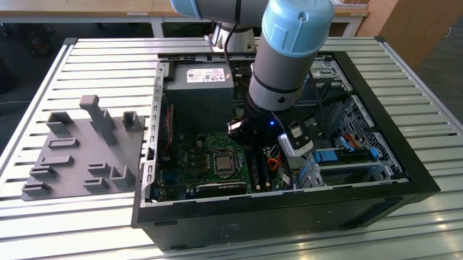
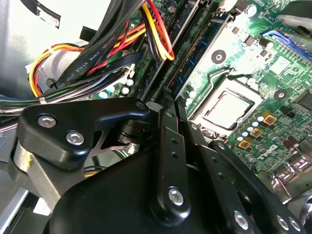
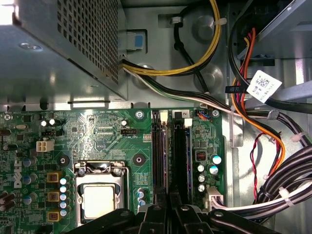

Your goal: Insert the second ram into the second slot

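**Tool low over the memory slots inside the open case**

On the left of the exterior view, a grey fixture plate (image 1: 83,157) lies on the slatted counter (image 1: 43,81). Right of it is the open case (image 1: 289,206), with the motherboard (image 1: 210,162) at lower centre and the arm (image 1: 289,54) reaching down into the middle.

In the first wrist view, the CPU socket (image 3: 100,192) sits at lower left. The slots (image 3: 179,151) run vertically at centre, and the tool (image 3: 168,212) sits at the bottom edge directly in line with them. The ram (image 3: 165,156) stands edge-on as a thin blue strip in the slot area, reaching down to the fingers. The tool is shut, but I cannot tell whether it grips the ram. Cable bundles (image 3: 273,146) fill the right.
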Motion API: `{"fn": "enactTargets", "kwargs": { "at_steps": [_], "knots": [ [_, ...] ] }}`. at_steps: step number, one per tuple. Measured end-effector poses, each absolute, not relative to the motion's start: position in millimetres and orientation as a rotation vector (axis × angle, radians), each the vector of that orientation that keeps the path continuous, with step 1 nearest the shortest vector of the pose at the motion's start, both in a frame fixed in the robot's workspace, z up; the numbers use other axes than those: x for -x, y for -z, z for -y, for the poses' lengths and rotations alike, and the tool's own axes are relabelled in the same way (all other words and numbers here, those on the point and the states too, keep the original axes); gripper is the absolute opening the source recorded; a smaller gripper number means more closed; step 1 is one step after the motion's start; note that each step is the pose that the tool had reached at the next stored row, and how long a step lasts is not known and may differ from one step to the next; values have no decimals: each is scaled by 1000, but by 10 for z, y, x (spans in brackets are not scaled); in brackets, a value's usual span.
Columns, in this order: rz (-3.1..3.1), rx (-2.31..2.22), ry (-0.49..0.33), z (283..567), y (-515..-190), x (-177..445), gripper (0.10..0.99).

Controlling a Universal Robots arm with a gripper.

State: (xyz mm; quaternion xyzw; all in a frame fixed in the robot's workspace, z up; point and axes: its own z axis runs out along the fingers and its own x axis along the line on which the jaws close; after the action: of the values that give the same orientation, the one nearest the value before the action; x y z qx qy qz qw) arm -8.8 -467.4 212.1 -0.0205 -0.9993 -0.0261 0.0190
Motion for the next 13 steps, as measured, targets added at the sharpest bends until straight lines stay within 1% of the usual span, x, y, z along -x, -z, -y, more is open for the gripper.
{"fn": "enactTargets", "kwargs": {
  "at_steps": [13],
  "knots": [
    [3101,64,80,4674,-2218,88,137]
  ]
}}
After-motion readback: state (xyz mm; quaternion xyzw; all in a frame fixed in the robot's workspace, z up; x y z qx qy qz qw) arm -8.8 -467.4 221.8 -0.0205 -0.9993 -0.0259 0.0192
